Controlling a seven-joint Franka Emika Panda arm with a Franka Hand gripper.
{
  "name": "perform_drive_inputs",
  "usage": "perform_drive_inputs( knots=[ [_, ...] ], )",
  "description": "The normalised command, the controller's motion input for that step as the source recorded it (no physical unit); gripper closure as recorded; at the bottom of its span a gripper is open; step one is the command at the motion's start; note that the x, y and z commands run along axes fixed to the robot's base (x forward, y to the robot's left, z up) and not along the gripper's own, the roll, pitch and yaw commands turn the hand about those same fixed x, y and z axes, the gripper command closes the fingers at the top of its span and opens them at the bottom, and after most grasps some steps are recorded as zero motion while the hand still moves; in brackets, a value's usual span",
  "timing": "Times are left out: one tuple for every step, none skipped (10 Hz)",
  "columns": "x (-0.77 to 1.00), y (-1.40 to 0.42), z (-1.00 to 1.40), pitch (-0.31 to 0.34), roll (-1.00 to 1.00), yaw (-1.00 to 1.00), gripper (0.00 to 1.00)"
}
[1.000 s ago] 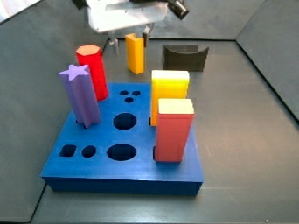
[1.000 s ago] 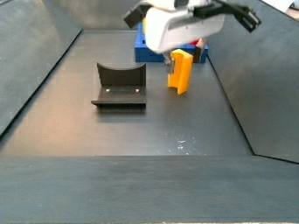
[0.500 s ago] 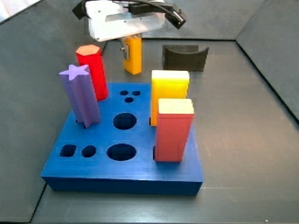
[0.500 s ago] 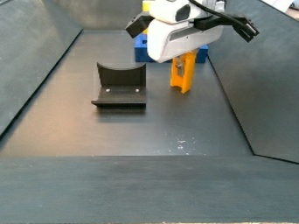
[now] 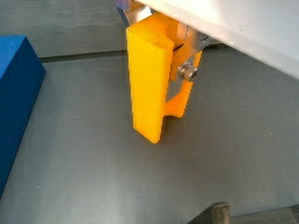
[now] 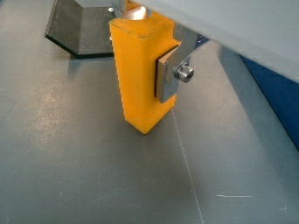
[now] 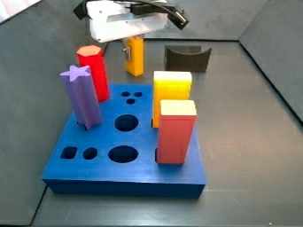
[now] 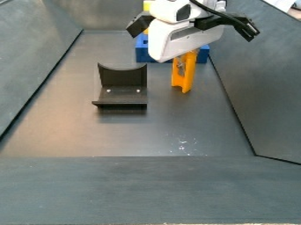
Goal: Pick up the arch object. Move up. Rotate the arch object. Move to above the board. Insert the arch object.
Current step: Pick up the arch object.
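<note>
the board holds a red peg, a purple star peg, a yellow block and a red block, with several holes bare. behind it the arch stands upright on the floor, open floor all round, the gripper closed on its upper part. the wrist views show a finger pressed flat to the arch's side, and the dark block sits well apart.

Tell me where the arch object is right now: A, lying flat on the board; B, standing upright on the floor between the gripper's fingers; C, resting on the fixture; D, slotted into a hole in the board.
B: in a wrist view the arch object stands on the floor, a finger of the gripper against its side.
</note>
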Motion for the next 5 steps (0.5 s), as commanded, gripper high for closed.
perform_drive_inputs(
  knots=[
    [0.00, 0.00, 0.00, 0.000, 0.00, 0.00, 1.00],
    [0.00, 0.00, 0.00, 0.000, 0.00, 0.00, 1.00],
    [0.00, 0.00, 0.00, 0.000, 0.00, 0.00, 1.00],
    [0.00, 0.00, 0.00, 0.000, 0.00, 0.00, 1.00],
    [0.00, 0.00, 0.00, 0.000, 0.00, 0.00, 1.00]
  ],
)
